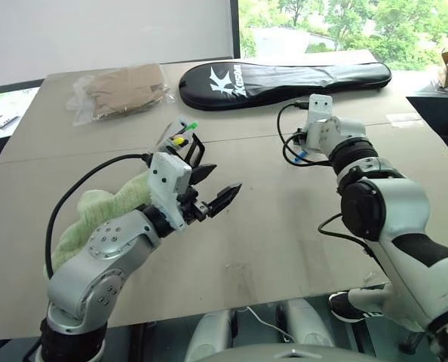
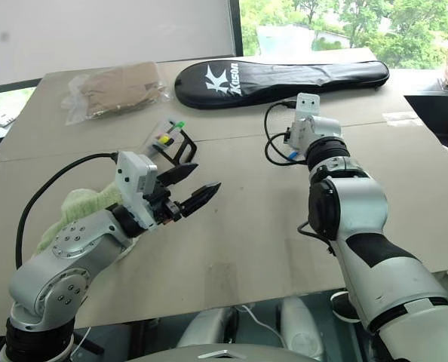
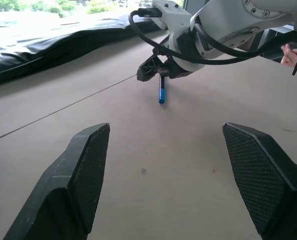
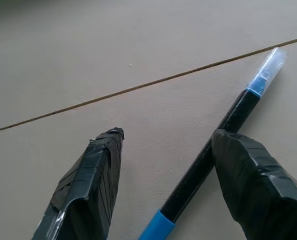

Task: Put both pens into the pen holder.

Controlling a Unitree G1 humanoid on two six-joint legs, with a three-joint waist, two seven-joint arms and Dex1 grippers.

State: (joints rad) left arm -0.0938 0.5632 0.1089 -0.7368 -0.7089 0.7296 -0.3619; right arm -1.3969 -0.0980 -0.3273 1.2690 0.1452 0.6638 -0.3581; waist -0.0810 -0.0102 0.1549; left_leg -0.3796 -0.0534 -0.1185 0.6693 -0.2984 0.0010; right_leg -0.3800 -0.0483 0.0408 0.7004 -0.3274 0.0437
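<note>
The robot's right hand [image 4: 166, 150] reached down to the pale brown bench [image 1: 269, 234], its two black fingers spread apart around a slim dark pen with blue and clear ends [image 4: 228, 125]; the pen lay flat on the bench against the inner face of one finger [image 4: 253, 185], the other finger well clear of it, so nothing was clamped. Seen from the left wrist, that pen's blue end [image 3: 161, 95] poked out below the right hand. The left hand [image 1: 216, 188] hovered above the bench with its fingers wide apart and nothing between them. Just behind it stood the small black-framed pen holder with see-through sides [image 1: 180, 147], green- and yellow-tipped markers [image 1: 185, 133] sticking out of it. A long black racket bag with white lettering [image 1: 284, 79] and a clear plastic bag of brown material [image 1: 122, 90] lay along the far side, and a light green towel [image 1: 96, 215] lay beneath the left arm.
</note>
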